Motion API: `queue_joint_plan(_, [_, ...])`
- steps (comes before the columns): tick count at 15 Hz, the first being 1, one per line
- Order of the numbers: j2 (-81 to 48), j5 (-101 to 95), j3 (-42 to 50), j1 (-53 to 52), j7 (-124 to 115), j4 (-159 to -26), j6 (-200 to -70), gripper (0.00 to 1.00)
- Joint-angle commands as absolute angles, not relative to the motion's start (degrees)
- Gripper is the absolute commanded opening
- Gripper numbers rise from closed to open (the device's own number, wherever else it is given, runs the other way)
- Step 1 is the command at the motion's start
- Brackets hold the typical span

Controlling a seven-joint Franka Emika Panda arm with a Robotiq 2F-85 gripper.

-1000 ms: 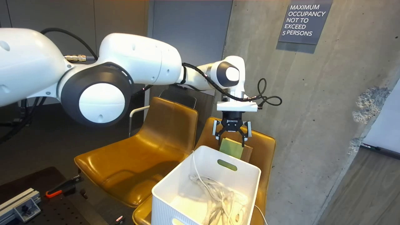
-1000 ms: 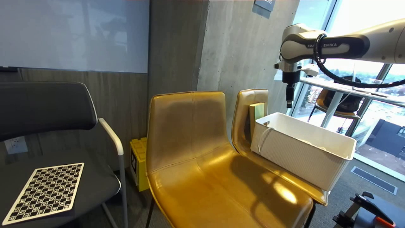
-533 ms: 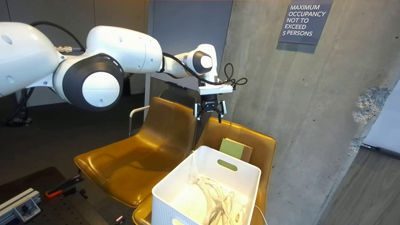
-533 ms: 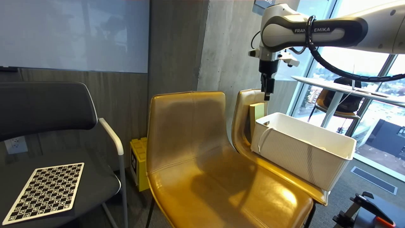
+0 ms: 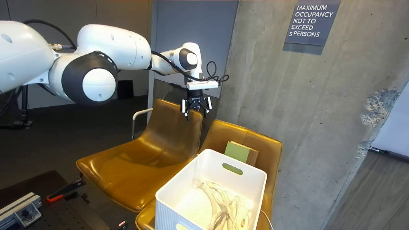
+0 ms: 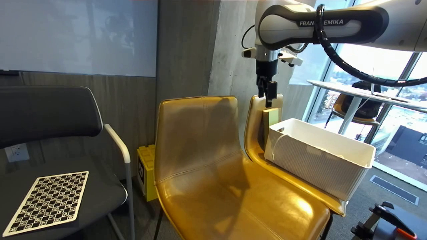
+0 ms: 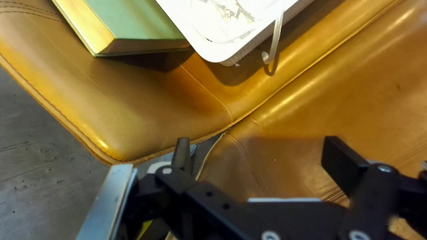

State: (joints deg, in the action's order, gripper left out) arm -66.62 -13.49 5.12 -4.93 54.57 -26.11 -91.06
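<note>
My gripper [image 5: 196,116] is open and empty, pointing down in the air above the two tan chairs. It also shows side-on in an exterior view [image 6: 268,104]. In the wrist view its fingertips stand wide apart with nothing between them [image 7: 257,146]; the seam between the chairs lies below. A white ribbed bin [image 5: 211,163] stands on a tan chair [image 5: 265,143], with pale tangled cords [image 5: 223,204] inside. A green book [image 5: 236,151] leans on that chair's back behind the bin. The book [image 7: 133,20] and bin [image 7: 213,50] are at the wrist view's top, apart from the gripper.
Another tan chair [image 5: 127,159] stands beside the bin's chair. A concrete pillar [image 5: 319,111] rises behind. A black and orange clamp [image 5: 64,193] lies near a metal profile [image 5: 20,210]. A checkered board [image 6: 50,200] lies on a dark chair; a yellow box [image 6: 146,170] stands behind.
The arm has risen and drawn the gripper away from above the book and bin, toward the neighbouring tan chair. The gripper stays open. Bin, cords and book have not moved.
</note>
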Motion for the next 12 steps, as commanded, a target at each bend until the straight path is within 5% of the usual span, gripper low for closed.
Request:
queue_joint_plan(1, [-66.54,-14.97,5.74,-5.71,55.14,-26.07,-87.88,1.00])
queue_joint_plan(12, [-69.45,-16.57,6.54,-4.26,54.28,-24.91,-81.08,1.00])
